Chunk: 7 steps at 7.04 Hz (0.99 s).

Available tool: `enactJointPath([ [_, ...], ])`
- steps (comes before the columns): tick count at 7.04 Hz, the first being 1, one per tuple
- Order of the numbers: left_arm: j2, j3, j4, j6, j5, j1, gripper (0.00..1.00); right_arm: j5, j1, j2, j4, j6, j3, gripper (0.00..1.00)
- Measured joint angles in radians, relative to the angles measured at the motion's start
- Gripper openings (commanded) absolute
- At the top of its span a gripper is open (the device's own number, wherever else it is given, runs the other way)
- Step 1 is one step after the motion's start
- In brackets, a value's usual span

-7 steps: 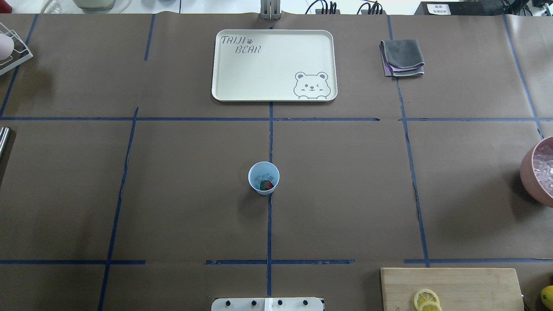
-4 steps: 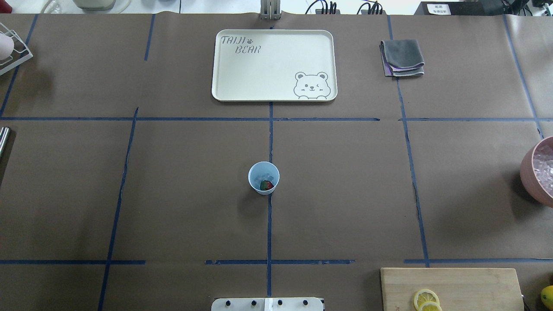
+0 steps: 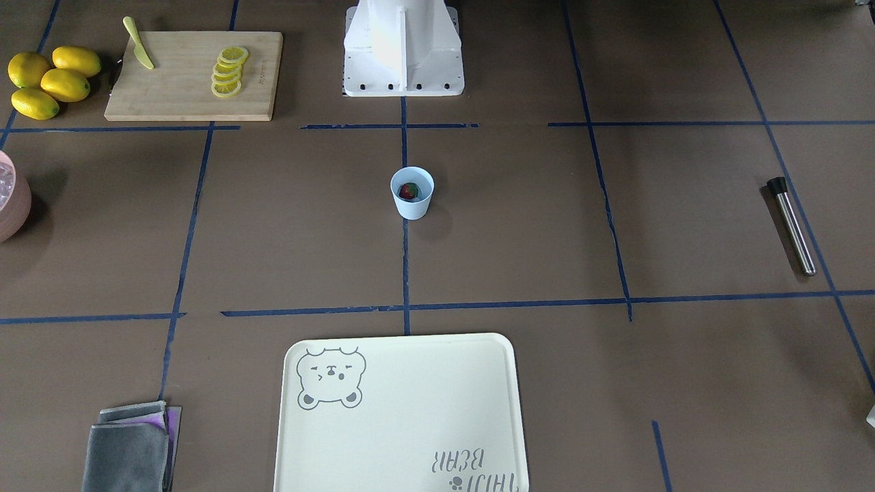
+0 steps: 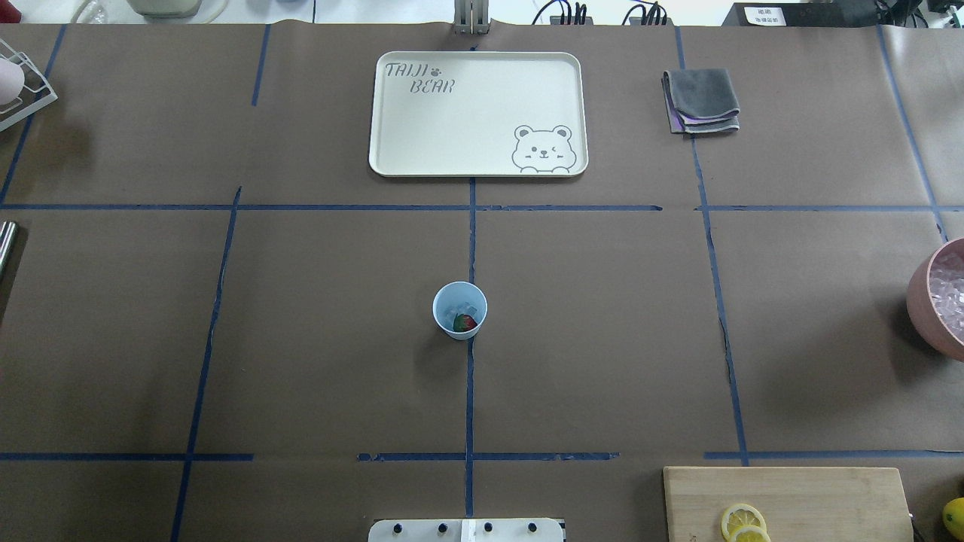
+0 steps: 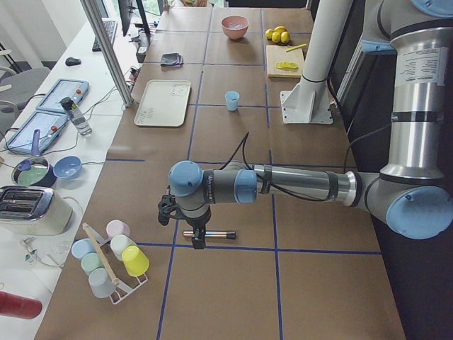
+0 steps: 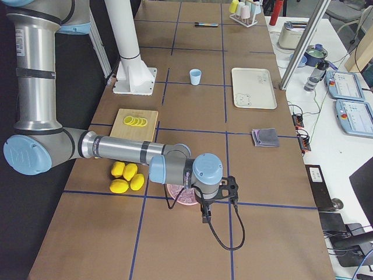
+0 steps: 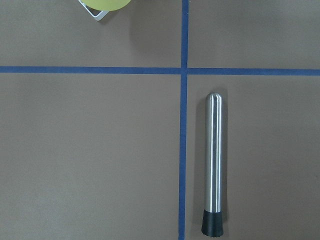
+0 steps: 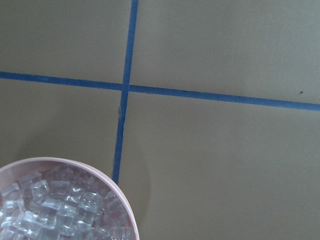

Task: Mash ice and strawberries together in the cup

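The pale-blue cup (image 4: 459,310) stands upright at the table's middle, on a blue tape line. Inside it lie a dark-red strawberry (image 4: 465,323) and a few clear ice lumps (image 4: 462,306). The front-facing view shows the same cup (image 3: 412,193) and berry (image 3: 408,191). Far off at the table's left end, my left gripper (image 5: 197,241) points down from high above a steel muddler (image 7: 214,165) with a black tip. My right gripper (image 6: 205,216) hangs at the right end, beside a pink bowl (image 8: 120,192) of ice cubes (image 8: 55,210). I cannot tell either gripper's state.
A cream bear tray (image 4: 477,113) lies beyond the cup, with a folded grey cloth (image 4: 701,101) to its right. A cutting board (image 3: 193,74) holds lemon slices (image 3: 227,70) and a knife (image 3: 138,42), with whole lemons (image 3: 51,80) beside it. A rack of cups (image 5: 112,257) stands near the muddler.
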Motion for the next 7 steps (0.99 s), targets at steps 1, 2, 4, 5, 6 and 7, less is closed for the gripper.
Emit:
enactJointPath([
  [1,0.000,0.000,0.000,0.000,-0.001,0.000,1.00,0.004,-0.006,0.002,-0.001,0.017,0.019,1.00],
  [2,-0.001,0.000,0.000,0.000,-0.001,0.000,1.00,0.012,-0.015,0.002,-0.001,0.056,0.037,1.00],
  [4,-0.002,0.000,0.000,0.000,-0.002,0.000,1.00,0.025,-0.036,0.002,-0.001,0.115,0.057,1.00],
  [5,-0.002,0.000,0.000,0.000,-0.002,0.000,1.00,0.027,-0.051,0.000,-0.003,0.121,0.070,1.00],
  [6,-0.002,0.000,0.001,0.000,-0.003,0.000,1.00,0.028,-0.062,-0.004,-0.007,0.121,0.085,1.00],
  [7,-0.004,0.000,0.001,0.000,-0.002,0.000,1.00,0.029,-0.068,-0.010,-0.010,0.117,0.094,1.00],
])
